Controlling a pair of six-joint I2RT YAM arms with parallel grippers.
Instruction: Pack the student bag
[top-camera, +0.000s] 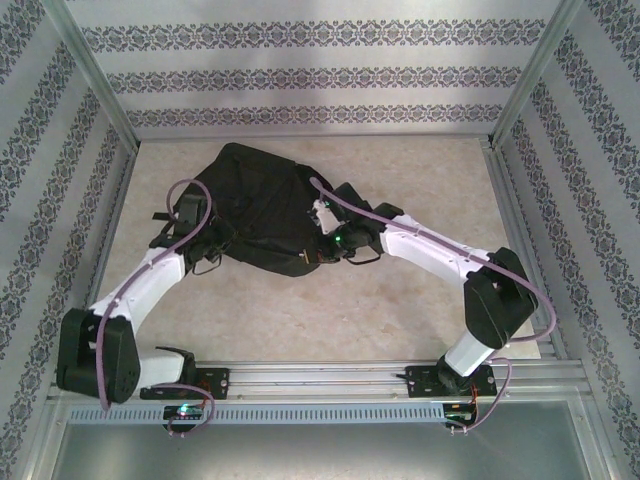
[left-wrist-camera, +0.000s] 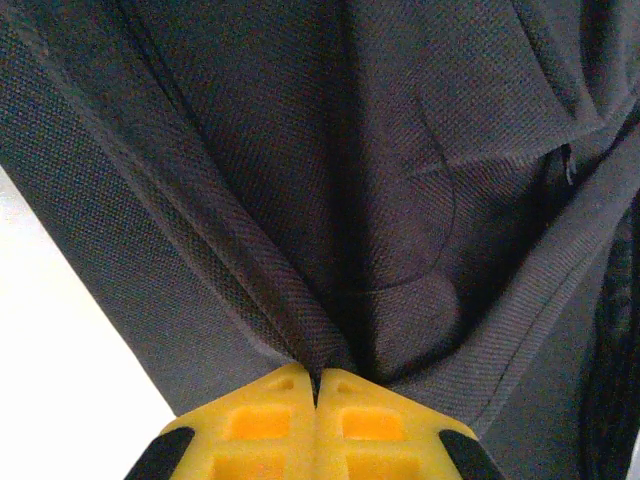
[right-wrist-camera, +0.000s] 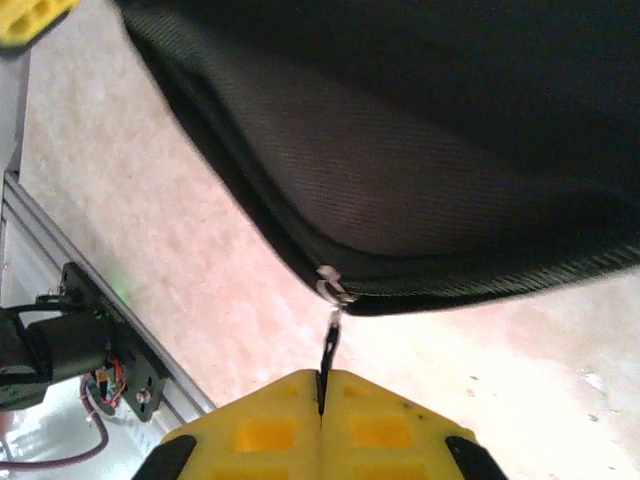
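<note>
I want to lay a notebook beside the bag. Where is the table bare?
Widest bare table lies between the bag and the near rail. Another patch runs from the bag's right side to the right wall. Crowded along the bag's near edge: left gripper shut on fabric, right gripper shut on the zipper pull.

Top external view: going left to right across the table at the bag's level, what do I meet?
Left pincer, shut on the student bag → the bag's dark bulk → right pincer, shut on the zipper pull.

The left claw (left-wrist-camera: 316, 388) is pinched tight on a fold of the student bag (left-wrist-camera: 330, 170). Pale counter (left-wrist-camera: 50, 350) shows at the left.
</note>
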